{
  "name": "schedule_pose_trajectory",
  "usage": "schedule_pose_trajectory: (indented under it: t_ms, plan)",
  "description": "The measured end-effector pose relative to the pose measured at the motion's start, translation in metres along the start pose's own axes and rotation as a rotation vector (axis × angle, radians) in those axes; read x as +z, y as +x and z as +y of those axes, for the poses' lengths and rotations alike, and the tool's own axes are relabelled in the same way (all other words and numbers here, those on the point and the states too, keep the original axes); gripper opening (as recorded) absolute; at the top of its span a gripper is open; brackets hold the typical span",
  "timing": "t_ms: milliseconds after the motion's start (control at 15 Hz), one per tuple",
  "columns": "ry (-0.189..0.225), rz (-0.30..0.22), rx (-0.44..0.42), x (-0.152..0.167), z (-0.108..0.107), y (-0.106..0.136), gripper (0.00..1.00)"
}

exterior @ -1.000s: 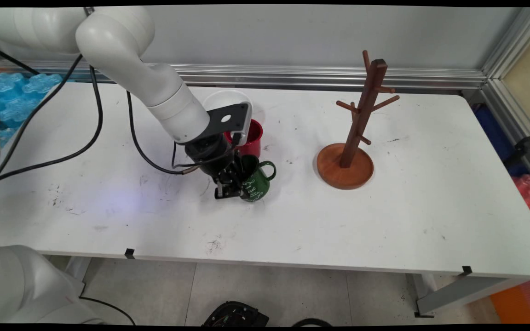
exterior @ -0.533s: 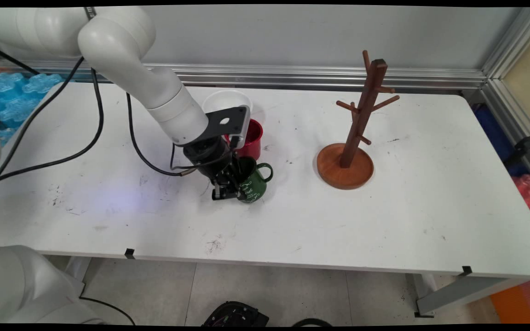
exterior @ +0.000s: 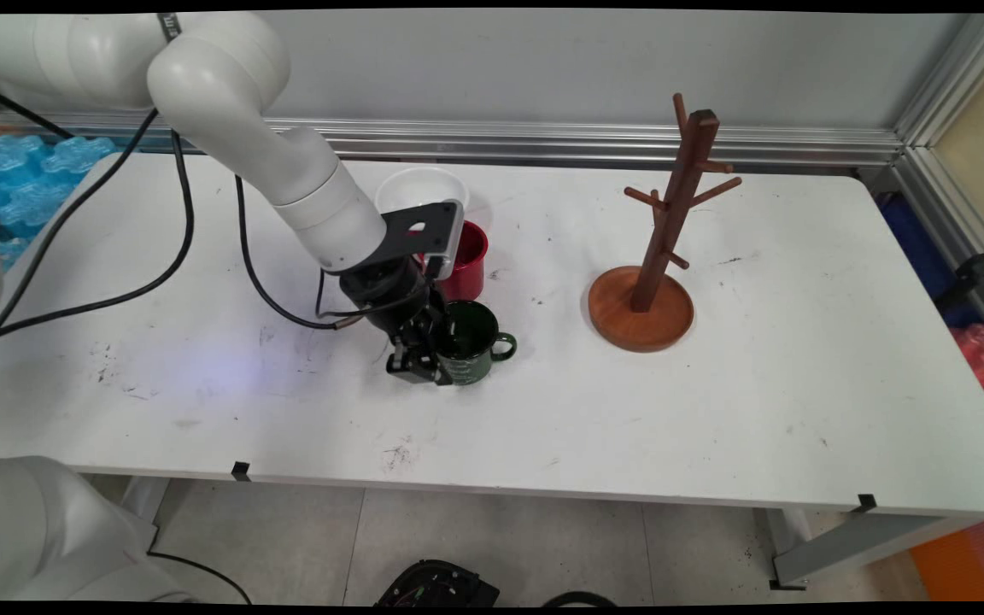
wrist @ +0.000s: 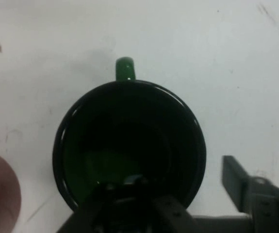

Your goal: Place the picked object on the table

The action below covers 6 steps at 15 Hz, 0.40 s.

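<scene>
While the gripper straddled the green mug's rim, jaws apart, just before the red mug, glazed wall looked rigid, slick, breakable.

Glossy green mug, glossy red mug, smooth brown wooden mug tree, scuffed matt white table.

White table against a grey wall — tiled floor below.
</scene>
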<state>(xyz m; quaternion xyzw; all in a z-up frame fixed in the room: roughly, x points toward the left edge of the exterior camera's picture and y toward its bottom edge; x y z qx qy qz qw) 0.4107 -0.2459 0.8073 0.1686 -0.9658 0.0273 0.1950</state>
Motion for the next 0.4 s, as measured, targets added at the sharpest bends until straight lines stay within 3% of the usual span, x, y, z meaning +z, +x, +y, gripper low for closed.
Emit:
schedule_pose_trajectory:
  t_ms: [400]
  plan:
    - [-0.004,0.000,-0.004,0.0011,0.0006,-0.0003,1.00]
